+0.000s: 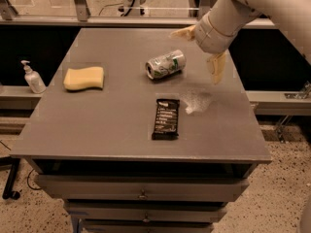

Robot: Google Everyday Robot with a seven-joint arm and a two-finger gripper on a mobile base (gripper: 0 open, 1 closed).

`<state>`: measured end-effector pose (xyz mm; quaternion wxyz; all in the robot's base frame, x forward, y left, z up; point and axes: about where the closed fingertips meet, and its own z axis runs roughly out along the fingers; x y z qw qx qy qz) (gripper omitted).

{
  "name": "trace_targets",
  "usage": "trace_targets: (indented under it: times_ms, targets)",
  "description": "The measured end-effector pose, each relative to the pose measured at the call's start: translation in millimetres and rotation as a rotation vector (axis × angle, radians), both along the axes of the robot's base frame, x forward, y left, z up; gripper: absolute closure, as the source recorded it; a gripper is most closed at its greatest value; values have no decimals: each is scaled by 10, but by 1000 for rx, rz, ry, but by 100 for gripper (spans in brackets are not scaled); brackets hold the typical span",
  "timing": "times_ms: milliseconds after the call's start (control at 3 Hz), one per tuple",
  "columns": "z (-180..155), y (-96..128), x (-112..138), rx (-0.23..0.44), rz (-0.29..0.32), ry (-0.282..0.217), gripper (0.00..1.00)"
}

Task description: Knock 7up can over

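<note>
The 7up can (165, 64) lies on its side on the grey table (116, 115), near the back middle, silver top facing front-left. My gripper (201, 52) hangs from the white arm at the upper right, to the right of the can and clear of it. Its two yellowish fingers (216, 68) are spread wide apart, one pointing down, the other pointing left above the table. It holds nothing.
A dark snack bar (166, 118) lies flat in front of the can. A yellow sponge (84, 78) lies at the left. A white pump bottle (32, 77) stands on a ledge left of the table. A pale smear (197, 101) marks the table right of the bar.
</note>
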<state>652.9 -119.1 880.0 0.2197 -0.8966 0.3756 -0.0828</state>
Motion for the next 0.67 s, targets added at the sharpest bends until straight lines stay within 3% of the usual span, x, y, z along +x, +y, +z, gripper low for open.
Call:
trace_targets:
  times_ms: [667]
  targets:
    - [6, -59, 3, -48, 87, -1, 0]
